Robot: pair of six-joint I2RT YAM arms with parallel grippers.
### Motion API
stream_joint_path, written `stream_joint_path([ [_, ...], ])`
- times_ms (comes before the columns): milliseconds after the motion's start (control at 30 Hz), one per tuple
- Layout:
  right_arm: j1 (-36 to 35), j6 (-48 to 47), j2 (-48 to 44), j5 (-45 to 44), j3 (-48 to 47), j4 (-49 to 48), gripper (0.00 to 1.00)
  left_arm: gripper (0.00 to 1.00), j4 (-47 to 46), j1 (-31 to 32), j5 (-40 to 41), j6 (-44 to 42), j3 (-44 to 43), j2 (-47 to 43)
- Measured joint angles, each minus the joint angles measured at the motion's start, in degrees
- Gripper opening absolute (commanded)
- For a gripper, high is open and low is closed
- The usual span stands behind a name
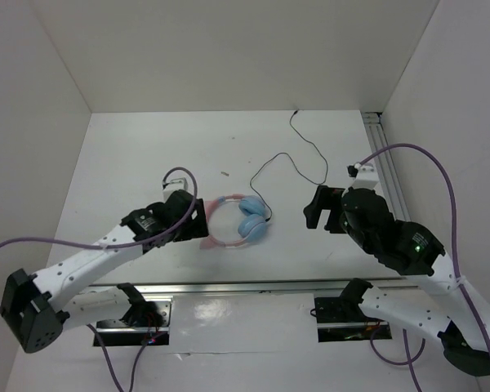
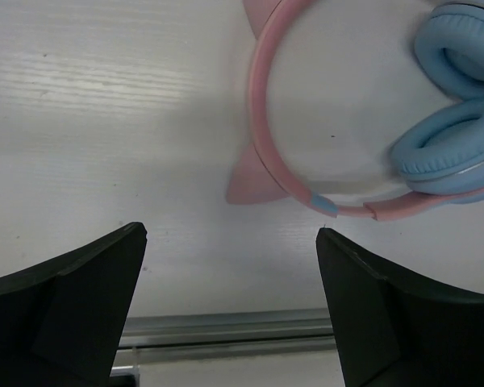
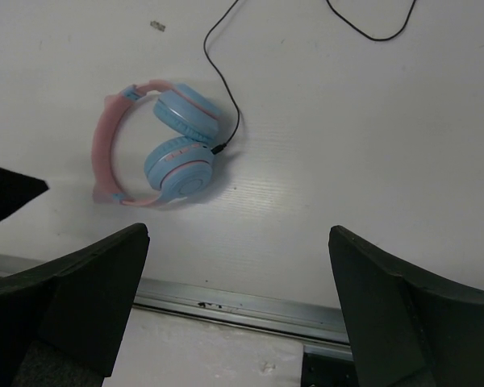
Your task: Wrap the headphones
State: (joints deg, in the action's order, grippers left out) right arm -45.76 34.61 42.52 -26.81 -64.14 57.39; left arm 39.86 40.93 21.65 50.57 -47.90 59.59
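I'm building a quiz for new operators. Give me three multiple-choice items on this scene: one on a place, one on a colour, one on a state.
1. Where do the headphones lie?
A. between the left gripper and the right gripper
B. in a far corner
C. under the right arm

2. What colour are the ear cups?
A. black
B. pink
C. light blue

3. How is the cable?
A. coiled up tight
B. loose on the table
C. held in a gripper

Key:
1 A: the top view shows them between the two open grippers.
2 C: both cups show light blue in every view.
3 B: it trails away toward the far side, and nothing grips it.
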Motion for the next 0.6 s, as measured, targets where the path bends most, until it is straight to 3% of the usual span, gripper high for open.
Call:
stream_joint_path([
  [233, 0.00, -0.83, 0.02, 4.68, 1.44, -3.21, 1.00, 1.00, -8.04, -0.37, 0.15, -2.05, -1.31, 16.46],
  [600, 0.00, -1.09, -0.79, 10.71, 4.61, -6.64, 1.00, 0.82, -18.21, -8.98, -2.25, -6.95, -1.99, 30.36],
])
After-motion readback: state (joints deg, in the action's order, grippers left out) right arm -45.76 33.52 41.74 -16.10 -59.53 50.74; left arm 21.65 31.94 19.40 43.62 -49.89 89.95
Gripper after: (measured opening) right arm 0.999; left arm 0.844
